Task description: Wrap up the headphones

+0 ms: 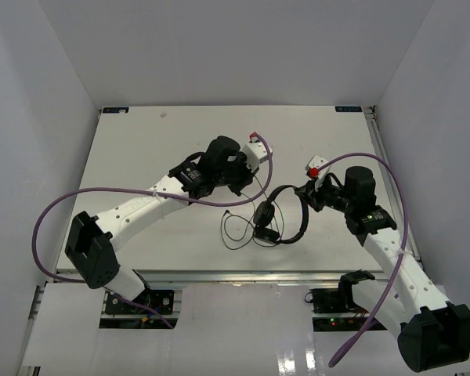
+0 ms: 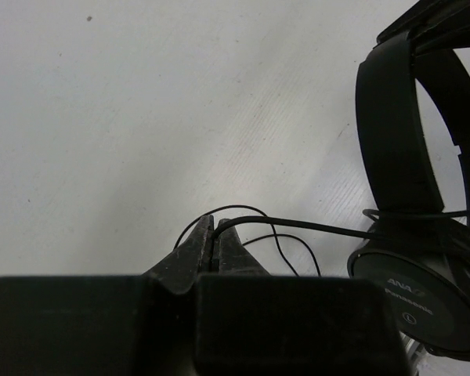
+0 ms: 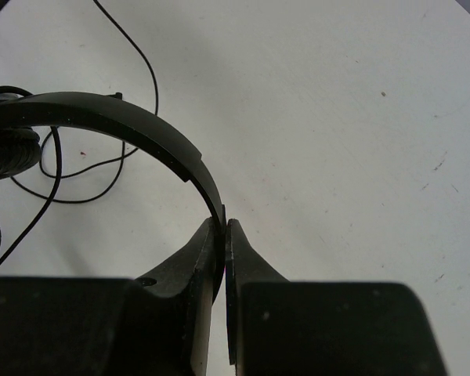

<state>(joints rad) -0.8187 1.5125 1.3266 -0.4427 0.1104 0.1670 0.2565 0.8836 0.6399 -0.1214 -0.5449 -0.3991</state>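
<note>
White table [image 1: 141, 157] with headphones [image 1: 286, 215] held up centre-right: right gripper [image 3: 224, 235] clenched on the headband [image 3: 141, 125], left gripper [image 2: 214, 235] pinching the cord [image 2: 313, 227] — wrapping seemingly just begun, loose loops yet to wind.

Black headphones [image 1: 265, 213] held above white table [image 1: 141, 157]

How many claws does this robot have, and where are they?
2. The left gripper is mid-table, pinched shut on the thin black cord. The right gripper is just right of it, clamping the headband.
</note>
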